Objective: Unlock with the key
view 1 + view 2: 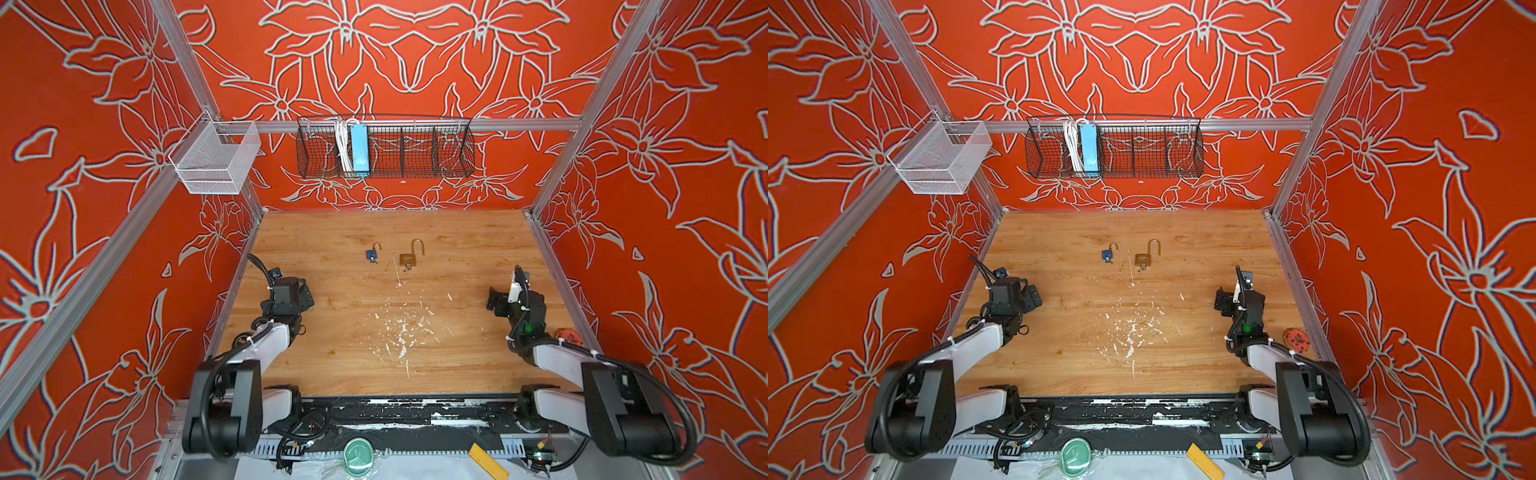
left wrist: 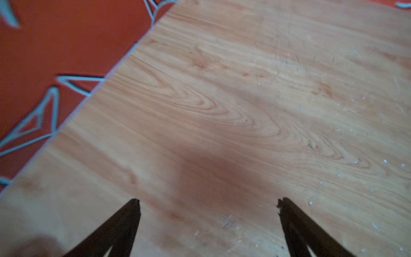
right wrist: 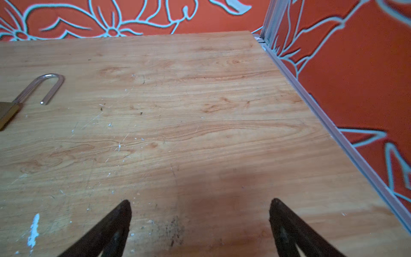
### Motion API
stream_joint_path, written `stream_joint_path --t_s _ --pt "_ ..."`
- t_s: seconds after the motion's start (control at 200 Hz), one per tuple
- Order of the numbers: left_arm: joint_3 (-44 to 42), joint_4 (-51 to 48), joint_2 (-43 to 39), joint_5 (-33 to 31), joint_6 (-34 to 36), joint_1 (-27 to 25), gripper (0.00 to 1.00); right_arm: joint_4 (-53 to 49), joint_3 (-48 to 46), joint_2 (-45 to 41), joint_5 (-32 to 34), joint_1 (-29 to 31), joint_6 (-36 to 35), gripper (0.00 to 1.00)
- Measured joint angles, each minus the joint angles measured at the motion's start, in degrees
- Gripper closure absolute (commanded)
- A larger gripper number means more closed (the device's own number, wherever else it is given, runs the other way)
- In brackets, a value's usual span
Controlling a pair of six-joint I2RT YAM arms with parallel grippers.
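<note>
Evidently both locks lie flat mid-bench, nearer the far edge. The brass lock (image 1: 409, 259) has its shackle (image 3: 47, 86) free at one leg, and the blue lock (image 1: 372, 254), beside it toward the left edge, is likewise open. Each has what looks like a key (image 1: 407, 269) at its base, so I judge the unlocking done. The left gripper (image 2: 209, 200) and right gripper (image 3: 200, 201) hang empty, jaws apart, near the side edges of the bench (image 1: 457, 361), probably parked clear. A mark on the brass face is too small to read.

The left arm (image 1: 272, 338) and right arm (image 1: 555, 359) share white links (image 1: 976, 338), black joints (image 1: 226, 409), looped black cables (image 1: 261, 268)
</note>
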Motion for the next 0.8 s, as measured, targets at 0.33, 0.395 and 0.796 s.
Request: stream_joint_path --t_s 0.33,0.395,0.796 --pt "-4.9 16.3 3.2 15.2 7.7 -0.9 0.03 5.2 4.1 8.1 -6.1 -0.1 -2.1 0.02" --pt "-4.9 16.7 4.3 15.1 8.4 -2.3 0.03 5.5 4.7 8.1 -6.1 -0.2 -2.1 0.02" --pt "-4.9 18.8 4.3 13.5 8.7 -2.7 0.03 4.4 5.0 8.1 -5.9 -0.3 -2.1 0.02"
